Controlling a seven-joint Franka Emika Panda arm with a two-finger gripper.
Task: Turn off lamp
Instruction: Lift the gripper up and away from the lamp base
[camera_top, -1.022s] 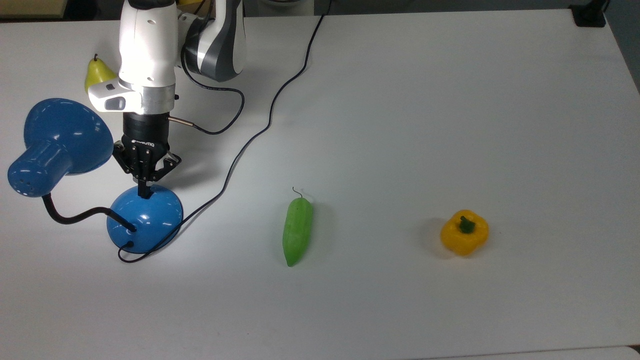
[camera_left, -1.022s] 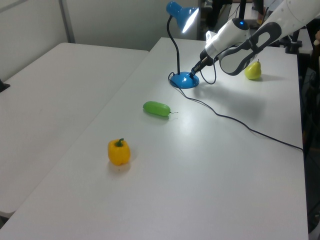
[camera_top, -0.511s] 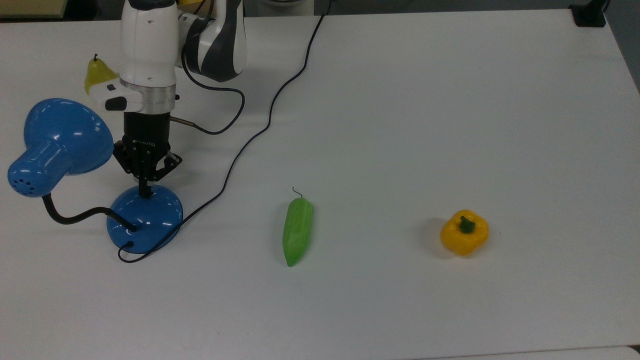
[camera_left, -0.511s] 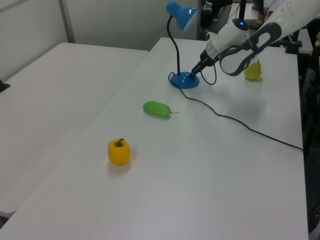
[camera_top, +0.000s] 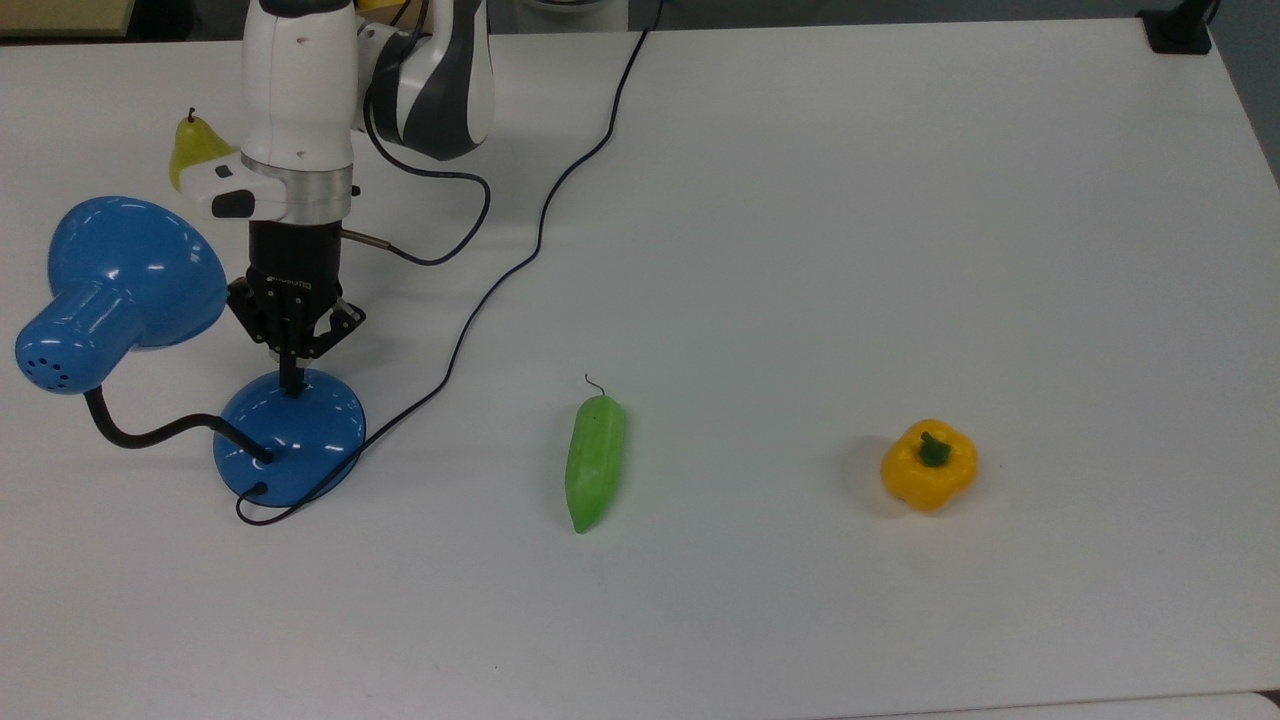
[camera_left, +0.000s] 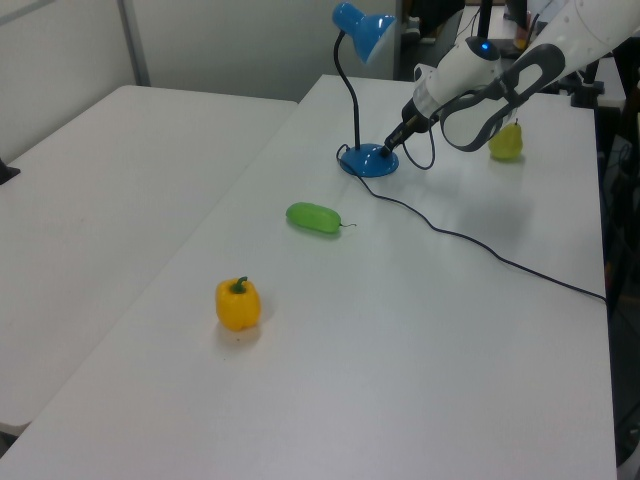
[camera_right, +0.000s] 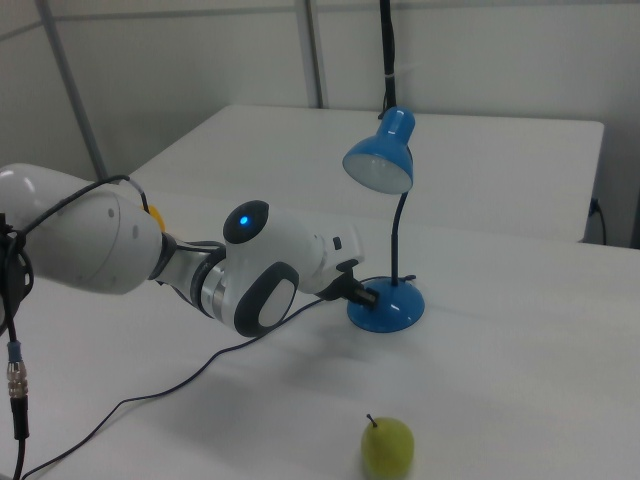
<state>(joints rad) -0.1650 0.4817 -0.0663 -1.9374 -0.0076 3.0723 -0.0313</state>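
Pressing the lamp (camera_top: 290, 435) base, fingers together: black claw (camera_top: 292, 385) with small white, unreadable lettering.

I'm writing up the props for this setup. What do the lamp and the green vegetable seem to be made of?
The lamp: shade and domed base look like glossy painted metal or hard plastic, since small bright highlights sit on the blue. Its neck is matte black, apparently a flexible tube, as it curves. The green vegetable looks like smooth moulded plastic, uniform in colour with a soft sheen; probably a toy.
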